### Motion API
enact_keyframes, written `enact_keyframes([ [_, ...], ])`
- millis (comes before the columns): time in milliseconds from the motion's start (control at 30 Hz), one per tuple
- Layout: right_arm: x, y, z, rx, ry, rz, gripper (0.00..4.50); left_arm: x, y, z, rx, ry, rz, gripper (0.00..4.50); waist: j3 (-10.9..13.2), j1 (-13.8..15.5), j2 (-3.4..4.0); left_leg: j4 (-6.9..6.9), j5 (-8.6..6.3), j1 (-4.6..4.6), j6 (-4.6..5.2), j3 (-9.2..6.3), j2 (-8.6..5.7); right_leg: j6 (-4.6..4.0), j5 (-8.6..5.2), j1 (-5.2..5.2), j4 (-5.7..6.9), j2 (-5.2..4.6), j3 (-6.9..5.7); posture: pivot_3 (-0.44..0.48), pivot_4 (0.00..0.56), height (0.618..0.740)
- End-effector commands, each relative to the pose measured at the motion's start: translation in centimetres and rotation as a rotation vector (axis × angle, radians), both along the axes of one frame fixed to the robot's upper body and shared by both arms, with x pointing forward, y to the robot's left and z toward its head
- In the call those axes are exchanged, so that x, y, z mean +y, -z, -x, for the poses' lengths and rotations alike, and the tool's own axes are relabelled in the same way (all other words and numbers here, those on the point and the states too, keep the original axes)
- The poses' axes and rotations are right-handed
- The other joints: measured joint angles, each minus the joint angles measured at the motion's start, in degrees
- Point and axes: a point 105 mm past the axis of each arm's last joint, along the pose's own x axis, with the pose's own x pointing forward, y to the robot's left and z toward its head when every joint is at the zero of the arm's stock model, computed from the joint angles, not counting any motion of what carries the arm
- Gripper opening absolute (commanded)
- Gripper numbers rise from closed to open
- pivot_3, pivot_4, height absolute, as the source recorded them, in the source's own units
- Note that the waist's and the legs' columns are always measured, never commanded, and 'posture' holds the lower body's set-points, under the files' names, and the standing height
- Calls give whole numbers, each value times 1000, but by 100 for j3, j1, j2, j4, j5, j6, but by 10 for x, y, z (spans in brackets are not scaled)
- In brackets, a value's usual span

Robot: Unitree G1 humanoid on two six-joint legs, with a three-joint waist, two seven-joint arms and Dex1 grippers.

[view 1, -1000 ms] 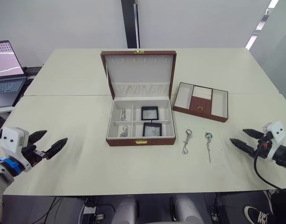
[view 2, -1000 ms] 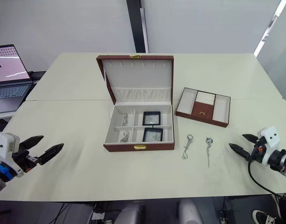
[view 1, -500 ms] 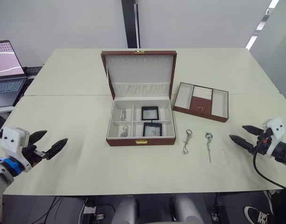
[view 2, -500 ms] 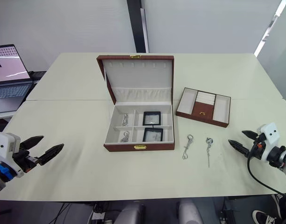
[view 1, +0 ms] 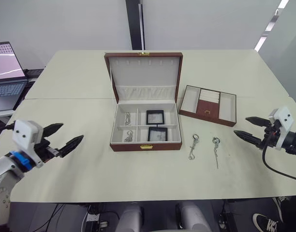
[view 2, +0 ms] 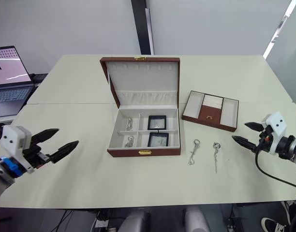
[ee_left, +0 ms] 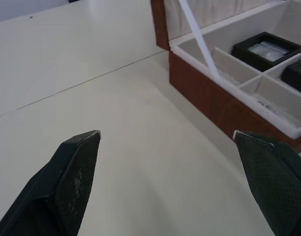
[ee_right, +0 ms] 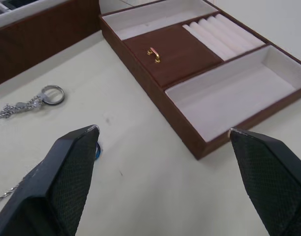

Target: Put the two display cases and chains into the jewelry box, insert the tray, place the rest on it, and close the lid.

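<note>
Our left gripper [view 1: 64, 137] hovers with fingers spread, left of the jewelry box [view 1: 145, 145]. The box, lid [view 1: 145, 72] up, holds both display cases [view 1: 155, 117] and two hard-to-read chains [view 1: 128, 118]. The tray [view 1: 208, 105] sits rightward; our right gripper [view 1: 249, 128] gapes empty.

jewelry box [view 1: 145, 135] mid-bench [view 1: 90, 169], lid [view 1: 144, 72] raised behind | two display cases [view 1: 155, 117] in its right compartments, chains [view 1: 127, 118] in left | tray [view 1: 208, 105] right of box | two ring-topped pieces [view 1: 193, 146] before tray
</note>
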Motion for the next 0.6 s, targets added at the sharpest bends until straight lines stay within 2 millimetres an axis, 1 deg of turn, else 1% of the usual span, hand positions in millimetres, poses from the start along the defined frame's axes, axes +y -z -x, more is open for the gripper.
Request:
enact_keyframes([
  [33,7,-14,-2,29,-98,72,4468,-40,-12,0,-37,165,-11,4500,0,-1,0,1,0,0,0,0,0,0,0,0,0,0,0,0,150,740],
  [67,10,-15,-4,46,-128,99,4468,-56,-12,1,-41,230,-4,4500,0,-1,0,1,0,1,0,2,-1,0,0,0,0,0,1,0,150,740],
  [133,11,-15,-11,60,-151,155,4468,-82,-13,3,-47,330,9,4500,0,0,0,2,0,0,0,0,-1,0,0,0,0,0,0,0,150,740],
  [267,18,-12,-26,74,-191,205,4468,-119,-17,4,-61,472,24,4500,1,1,0,3,0,-2,-1,0,-2,0,0,-1,-1,0,0,0,150,740],
  [467,25,-5,-47,90,-226,282,4468,-155,-23,5,-97,638,51,4500,1,-11,0,5,1,0,-2,3,-4,0,0,-2,3,1,2,0,150,740],
  [600,27,1,-58,97,-233,319,4468,-169,-21,5,-130,686,76,4500,1,-8,-1,5,2,-4,-3,0,-5,0,0,-3,0,0,0,0,150,740],
])
